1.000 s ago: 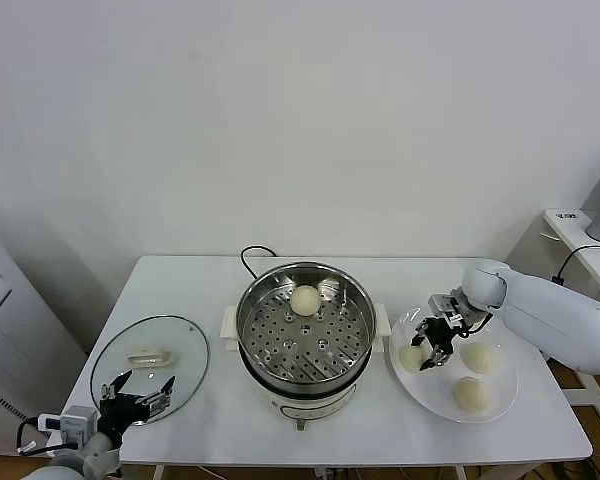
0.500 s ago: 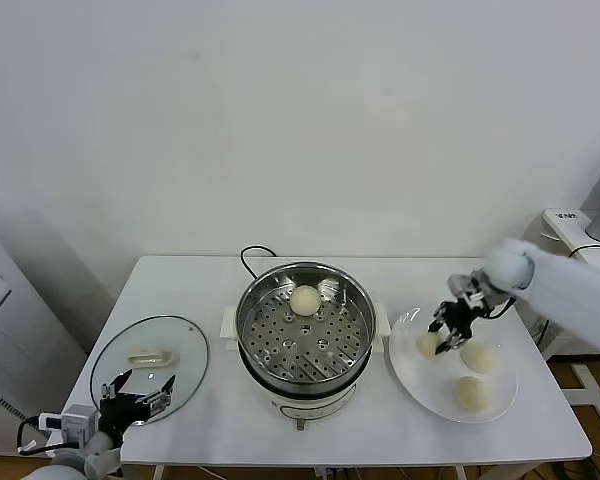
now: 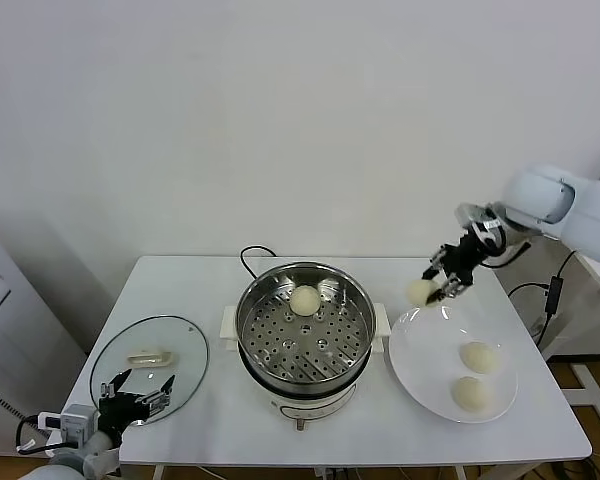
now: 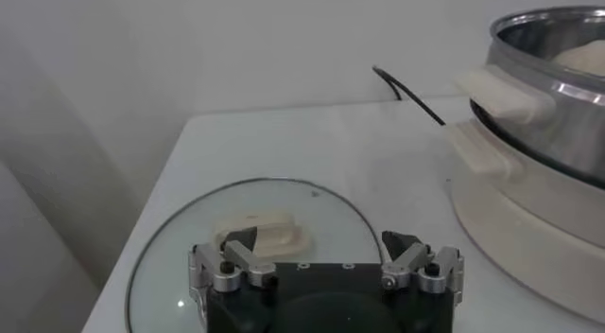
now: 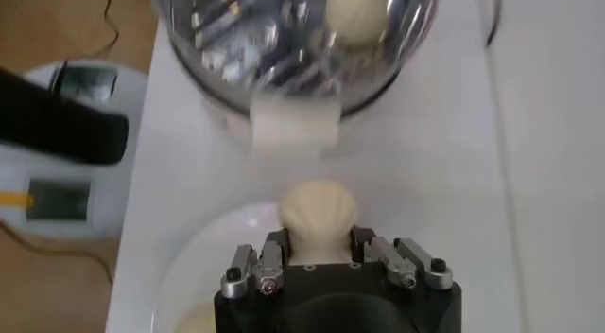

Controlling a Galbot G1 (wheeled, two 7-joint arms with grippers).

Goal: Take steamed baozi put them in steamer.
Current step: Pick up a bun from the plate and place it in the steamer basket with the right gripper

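Note:
My right gripper [image 3: 432, 288] is shut on a cream-white baozi [image 3: 419, 292] and holds it in the air above the far left rim of the white plate [image 3: 420, 375]; in the right wrist view the baozi [image 5: 318, 212] sits between the fingers. One baozi [image 3: 305, 299] lies on the perforated tray of the steel steamer [image 3: 270, 375], also seen in the right wrist view [image 5: 356, 11]. Two baozi [image 3: 478, 357] [image 3: 470, 393] stay on the plate. My left gripper [image 3: 135, 404] is open and parked at the table's front left, over the glass lid.
A round glass lid [image 3: 115, 360] with a cream handle [image 3: 148, 355] lies flat on the table's left. The steamer's black cord [image 3: 248, 256] runs to the back. A side table [image 3: 580, 230] stands at the right. The steamer's handles stick out sideways.
My right gripper has lifted the baozi off the plate and risen up and back. Two baozi remain on the plate. The left arm has not moved.

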